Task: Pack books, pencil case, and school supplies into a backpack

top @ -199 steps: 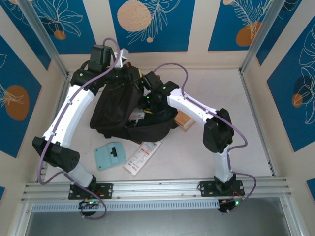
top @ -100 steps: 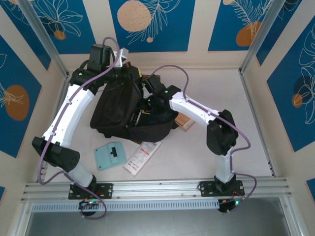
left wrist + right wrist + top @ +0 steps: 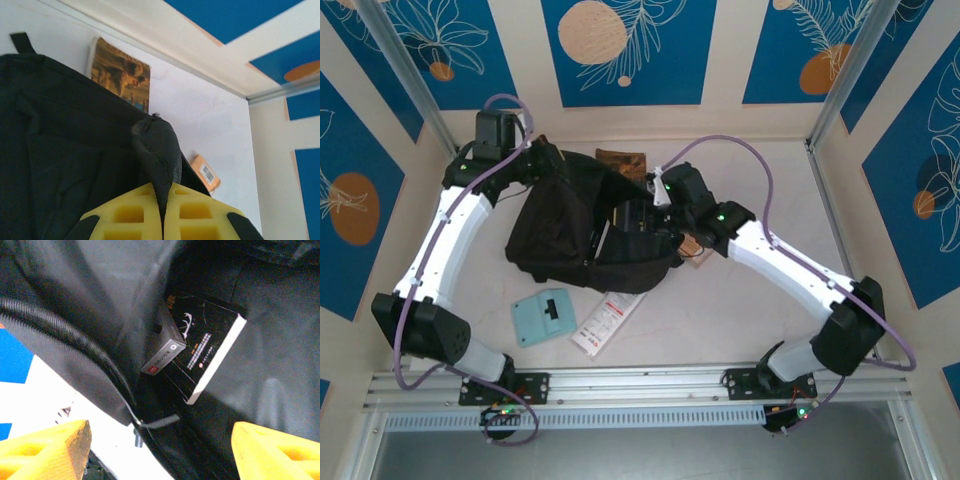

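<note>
Backpack (image 3: 555, 235) is limp cloth, best held by the rim your left gripper (image 3: 162, 197) pinches; right gripper (image 3: 160, 440) hangs wide.

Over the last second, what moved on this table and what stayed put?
The left gripper, shut on the edge of the black backpack, pulled it leftward, uncovering a brown book behind. The right gripper, open, backed toward the opening as its elbow swung right. The teal piece and white packet stayed put.

Arms: left arm (image 3: 445, 245) and right arm (image 3: 790, 270), white shells, black joints.
Cables (image 3: 720, 139): lilac, looped outside each arm.
Claws: left claw (image 3: 161, 192) and right claw (image 3: 160, 440), yellow fingers.
</note>
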{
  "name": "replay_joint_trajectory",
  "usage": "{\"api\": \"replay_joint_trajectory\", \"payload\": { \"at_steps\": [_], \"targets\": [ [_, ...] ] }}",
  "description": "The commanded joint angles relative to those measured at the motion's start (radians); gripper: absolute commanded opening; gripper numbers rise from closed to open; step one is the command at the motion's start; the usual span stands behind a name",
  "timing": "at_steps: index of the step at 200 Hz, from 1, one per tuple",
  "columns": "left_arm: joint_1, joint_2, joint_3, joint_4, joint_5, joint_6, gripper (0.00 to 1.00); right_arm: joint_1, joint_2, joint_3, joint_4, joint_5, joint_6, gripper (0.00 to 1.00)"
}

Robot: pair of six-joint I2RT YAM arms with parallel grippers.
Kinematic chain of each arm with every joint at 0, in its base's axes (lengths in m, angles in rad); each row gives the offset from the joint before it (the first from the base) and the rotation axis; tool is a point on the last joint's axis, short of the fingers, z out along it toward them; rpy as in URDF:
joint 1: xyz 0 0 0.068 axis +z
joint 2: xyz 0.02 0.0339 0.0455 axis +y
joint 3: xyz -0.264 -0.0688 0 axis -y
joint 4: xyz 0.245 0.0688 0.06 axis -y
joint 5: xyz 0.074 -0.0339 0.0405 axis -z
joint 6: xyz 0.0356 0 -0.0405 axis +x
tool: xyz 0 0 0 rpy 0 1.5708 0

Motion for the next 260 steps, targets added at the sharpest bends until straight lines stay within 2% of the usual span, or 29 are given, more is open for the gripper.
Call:
{"api": "replay_joint_trajectory", "payload": {
  "at_steps": [1, 21, 48, 73, 85, 114, 164, 229, 260],
  "targets": [
    [0.047, 0.008, 0.065, 0.061, -0.050, -0.014, 0.00, -0.029, -0.057, -0.071, 0.025, -0.011, -0.037, 0.75],
    [0.055, 0.024, 0.112, 0.044, -0.070, 0.010, 0.00, -0.068, -0.098, -0.153, 0.025, -0.052, -0.047, 0.74],
    [0.053, 0.031, 0.133, 0.024, -0.102, 0.042, 0.00, -0.106, -0.150, -0.261, 0.039, -0.102, -0.103, 0.64],
    [0.048, 0.041, 0.067, 0.067, -0.009, 0.024, 0.00, -0.139, -0.139, -0.327, 0.024, -0.135, -0.149, 0.53],
    [0.041, 0.050, 0.007, 0.110, 0.061, -0.010, 0.00, -0.151, -0.109, -0.350, 0.029, -0.170, -0.157, 0.48],
    [0.001, 0.103, -0.091, 0.186, 0.208, -0.066, 0.00, -0.153, 0.031, -0.343, 0.025, -0.244, -0.190, 0.46],
    [-0.089, 0.158, -0.141, 0.197, 0.228, -0.029, 0.00, -0.149, 0.278, -0.232, -0.010, -0.255, -0.253, 0.49],
    [-0.087, 0.219, -0.180, 0.260, 0.318, -0.096, 0.00, -0.150, 0.479, -0.141, -0.020, -0.348, -0.309, 0.48],
    [-0.086, 0.219, -0.176, 0.253, 0.312, -0.089, 0.00, -0.137, 0.516, -0.146, 0.015, -0.434, -0.323, 0.35]
  ]
}}
